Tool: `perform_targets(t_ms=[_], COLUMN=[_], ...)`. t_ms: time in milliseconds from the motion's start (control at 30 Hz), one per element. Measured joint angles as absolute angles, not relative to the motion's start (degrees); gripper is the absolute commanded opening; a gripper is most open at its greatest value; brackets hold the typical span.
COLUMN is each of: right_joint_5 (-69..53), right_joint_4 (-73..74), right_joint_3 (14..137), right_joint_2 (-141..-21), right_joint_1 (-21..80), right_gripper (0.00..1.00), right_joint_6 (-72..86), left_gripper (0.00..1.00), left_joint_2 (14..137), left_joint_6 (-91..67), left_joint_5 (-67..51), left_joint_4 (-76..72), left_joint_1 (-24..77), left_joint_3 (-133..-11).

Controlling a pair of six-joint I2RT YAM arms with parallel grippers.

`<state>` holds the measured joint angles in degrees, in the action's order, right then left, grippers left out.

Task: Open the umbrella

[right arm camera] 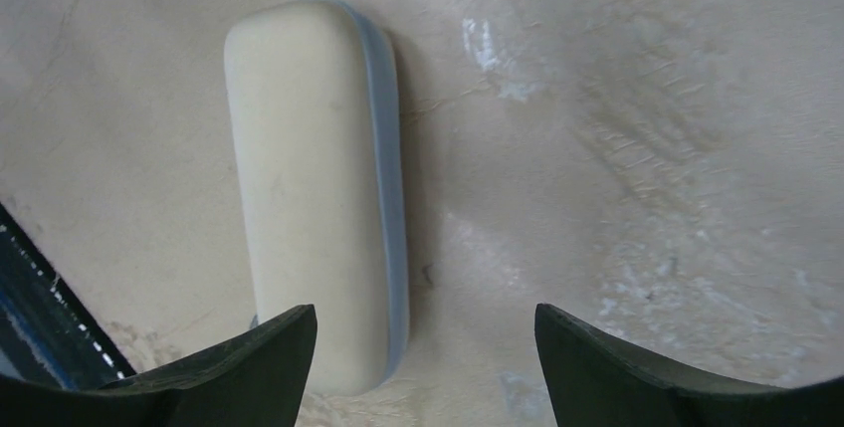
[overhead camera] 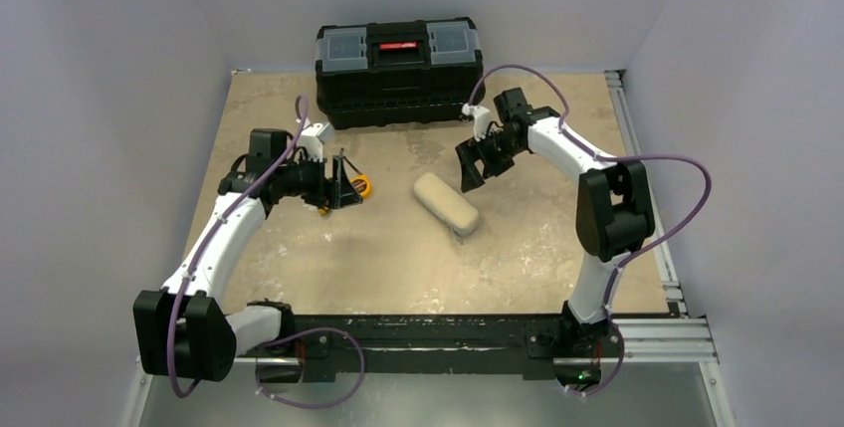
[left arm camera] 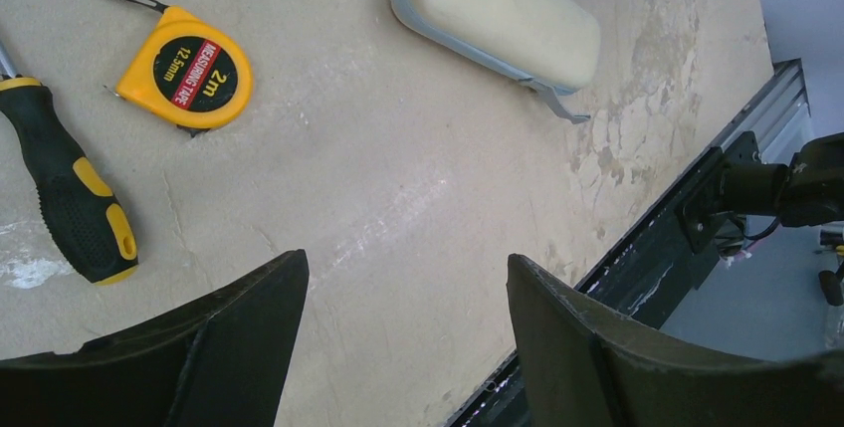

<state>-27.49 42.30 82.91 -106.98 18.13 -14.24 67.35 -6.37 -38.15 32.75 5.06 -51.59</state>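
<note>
The umbrella (overhead camera: 446, 203) lies folded in its cream-beige sleeve with a grey-blue edge, flat on the table's middle, slanting from far left to near right. It shows at the top of the left wrist view (left arm camera: 498, 14) and left of centre in the right wrist view (right arm camera: 309, 178). My right gripper (overhead camera: 476, 163) is open and empty, hovering just beyond and right of the umbrella's far end (right arm camera: 426, 327). My left gripper (overhead camera: 343, 183) is open and empty, well left of the umbrella, above bare table (left arm camera: 408, 278).
A black toolbox with a red latch (overhead camera: 398, 69) stands at the back. A yellow tape measure (left arm camera: 184, 71) and a black-and-yellow screwdriver (left arm camera: 75, 188) lie by the left gripper. Metal rails run along the near edge (overhead camera: 448, 332) and the right edge (overhead camera: 637, 148).
</note>
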Motion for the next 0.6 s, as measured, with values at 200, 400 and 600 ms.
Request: perform_targets(t_ms=[200,400,600], right_joint_5=[-31.73,-38.79,-44.40], right_joint_4=[44.60,48.07,48.88], right_joint_3=[79.59,74.72,72.36], right_joint_2=[-107.09,-107.09,-105.91], right_joint_1=[19.20,19.64,23.83], right_gripper=[0.79,0.75,0.79], right_joint_6=[-15.22,-15.94,-16.56], left_gripper=[0.77,0.79,0.79], left_joint_2=[67.35,67.29,67.26], left_joint_6=[-5.78,-5.45,-6.76], left_joint_5=[-38.15,-38.15,-38.37], left_joint_4=[32.86,32.84,32.82], left_joint_1=[5.04,5.04,5.04], left_joint_3=[-51.59,-51.11,-49.91])
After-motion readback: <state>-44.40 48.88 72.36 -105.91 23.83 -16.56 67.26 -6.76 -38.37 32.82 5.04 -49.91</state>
